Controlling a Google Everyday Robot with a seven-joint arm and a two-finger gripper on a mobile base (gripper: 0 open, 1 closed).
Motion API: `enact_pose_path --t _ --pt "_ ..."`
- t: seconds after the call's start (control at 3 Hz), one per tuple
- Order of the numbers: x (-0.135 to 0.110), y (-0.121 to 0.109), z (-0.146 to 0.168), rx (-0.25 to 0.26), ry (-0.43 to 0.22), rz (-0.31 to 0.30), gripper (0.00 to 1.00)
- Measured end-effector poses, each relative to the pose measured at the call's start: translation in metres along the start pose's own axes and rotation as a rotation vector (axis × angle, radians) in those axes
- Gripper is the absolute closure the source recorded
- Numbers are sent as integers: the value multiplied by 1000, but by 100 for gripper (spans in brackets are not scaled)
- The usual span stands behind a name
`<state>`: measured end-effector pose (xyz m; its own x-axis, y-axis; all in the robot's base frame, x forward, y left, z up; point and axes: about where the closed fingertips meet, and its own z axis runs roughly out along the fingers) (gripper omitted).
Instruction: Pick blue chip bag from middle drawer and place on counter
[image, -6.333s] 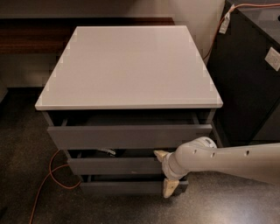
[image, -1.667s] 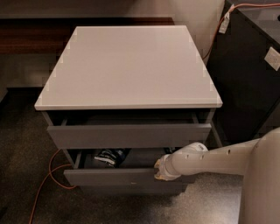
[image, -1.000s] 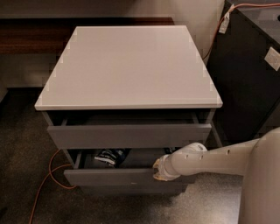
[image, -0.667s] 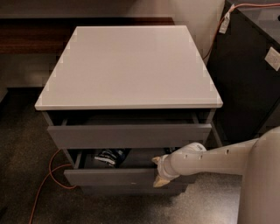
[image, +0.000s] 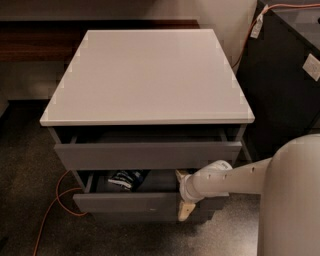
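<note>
Your gripper (image: 182, 194), seemingly spread at the drawer (image: 130, 202) front, may snag the upper drawer (image: 145, 155) reaching the bag (image: 125, 178).

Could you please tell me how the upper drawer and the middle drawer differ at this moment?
The middle drawer is pulled out farther than the upper drawer, which is only slightly open. The middle drawer shows the blue chip bag inside, while the upper drawer's inside is too dark to read. The end effector is at the right end of the middle drawer's front, below the upper drawer. Both have plain grey fronts without handles.
</note>
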<state>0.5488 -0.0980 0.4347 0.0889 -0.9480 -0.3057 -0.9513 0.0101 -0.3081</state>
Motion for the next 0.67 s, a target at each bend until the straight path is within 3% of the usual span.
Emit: enact_pose_path --t 0.33,0.67 --pt "1 2 10 -9 7 0 19" --pt "-5 17 19 -35 -5 1 49"
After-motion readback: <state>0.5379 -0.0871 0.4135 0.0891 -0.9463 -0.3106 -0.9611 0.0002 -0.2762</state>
